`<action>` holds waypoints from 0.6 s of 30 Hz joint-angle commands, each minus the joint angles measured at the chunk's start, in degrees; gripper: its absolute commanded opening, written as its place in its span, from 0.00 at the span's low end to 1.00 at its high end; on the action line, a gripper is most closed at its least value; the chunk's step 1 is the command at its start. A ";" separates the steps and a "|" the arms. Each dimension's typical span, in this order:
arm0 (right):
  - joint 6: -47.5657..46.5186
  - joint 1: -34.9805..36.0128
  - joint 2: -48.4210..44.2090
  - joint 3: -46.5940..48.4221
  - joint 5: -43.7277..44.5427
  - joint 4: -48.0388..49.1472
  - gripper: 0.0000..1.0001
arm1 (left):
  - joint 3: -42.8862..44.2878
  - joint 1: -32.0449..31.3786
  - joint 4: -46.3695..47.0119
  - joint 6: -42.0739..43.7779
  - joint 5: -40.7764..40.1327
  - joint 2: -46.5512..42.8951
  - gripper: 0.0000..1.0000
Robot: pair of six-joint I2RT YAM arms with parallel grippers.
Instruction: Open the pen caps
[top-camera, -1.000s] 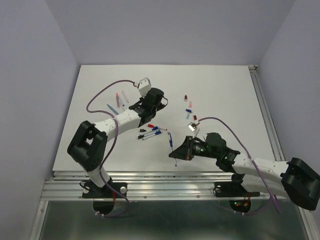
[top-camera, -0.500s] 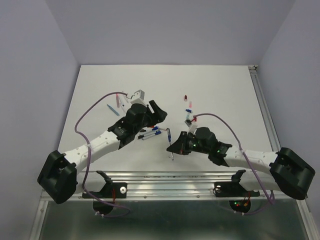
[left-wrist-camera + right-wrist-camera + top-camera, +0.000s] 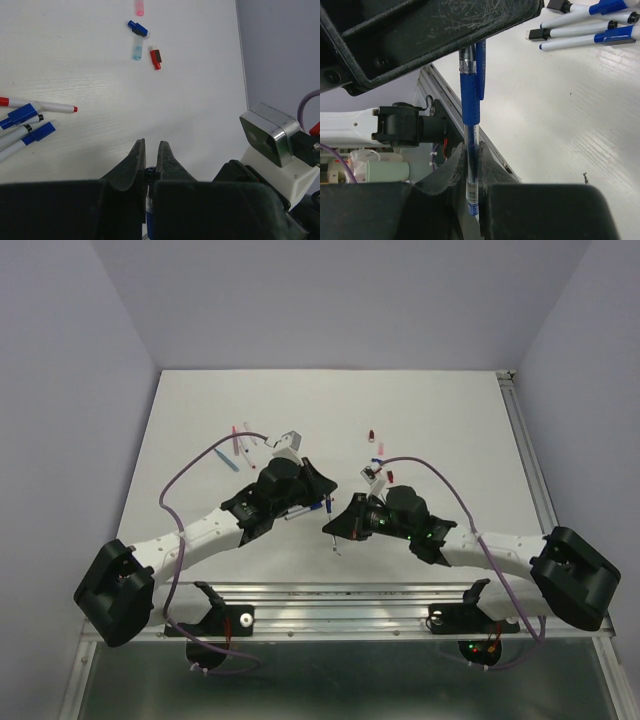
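Note:
One pen is held between both grippers just right of the table's middle. My right gripper [image 3: 470, 148] is shut on its clear barrel [image 3: 471, 160]. The pen's blue cap [image 3: 470, 95] rises from there into my left gripper [image 3: 150, 145], which is shut on the cap's end [image 3: 150, 173]. In the top view the two grippers meet over the pen [image 3: 330, 508]. Loose caps lie further off: a blue one [image 3: 137, 28], a red one [image 3: 155, 57], a pale blue one [image 3: 137, 50] and a pink one [image 3: 139, 6].
Several capped pens [image 3: 22, 125] lie in a bunch beside the left gripper and also show in the right wrist view [image 3: 585, 22]. Several pens [image 3: 238, 445] lie at the far left. The metal rail [image 3: 330, 595] runs along the table's near edge.
The left arm has swung right and toward the front, and its jaws have closed on the cap of the pen held by the right gripper. The right gripper has shifted slightly left with the pen.

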 commanded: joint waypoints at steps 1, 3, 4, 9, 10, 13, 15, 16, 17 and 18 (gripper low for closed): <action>-0.86 -0.16 0.31 4.14 0.10 4.80 0.01 | 0.11 -0.42 2.02 0.04 -0.04 -0.96 0.00; -1.29 -0.07 0.57 4.14 -1.30 4.71 0.01 | 0.11 -0.42 2.10 0.13 -0.82 -1.22 0.00; -1.38 -0.16 0.66 3.88 -1.92 4.71 0.01 | 0.29 -0.42 1.93 0.04 -1.44 -1.22 0.00; 1.95 0.10 1.63 -0.51 -10.87 10.84 0.01 | 3.79 0.45 -0.27 1.18 -10.65 0.88 0.00; 4.22 0.88 1.63 -1.74 -11.85 14.69 0.01 | 5.80 2.37 -0.18 2.58 -11.02 2.45 0.00; 6.34 5.35 0.67 -5.26 -10.64 15.18 0.01 | 10.28 5.90 -0.18 4.34 -11.73 5.45 0.00; 6.18 9.31 -1.35 -6.93 -5.74 12.90 0.01 | 12.58 8.97 0.17 5.84 -13.12 8.61 0.00; 6.78 12.20 -1.88 -7.46 -4.57 12.62 0.01 | 14.94 10.55 0.26 6.89 -14.00 10.88 0.00; 7.40 12.93 -2.50 -7.98 -4.39 12.71 0.01 | 16.10 11.43 0.26 7.24 -14.36 12.04 0.00; 8.01 13.19 -3.02 -9.73 -3.95 14.10 0.01 | 17.24 12.31 0.35 7.77 -13.15 13.18 0.00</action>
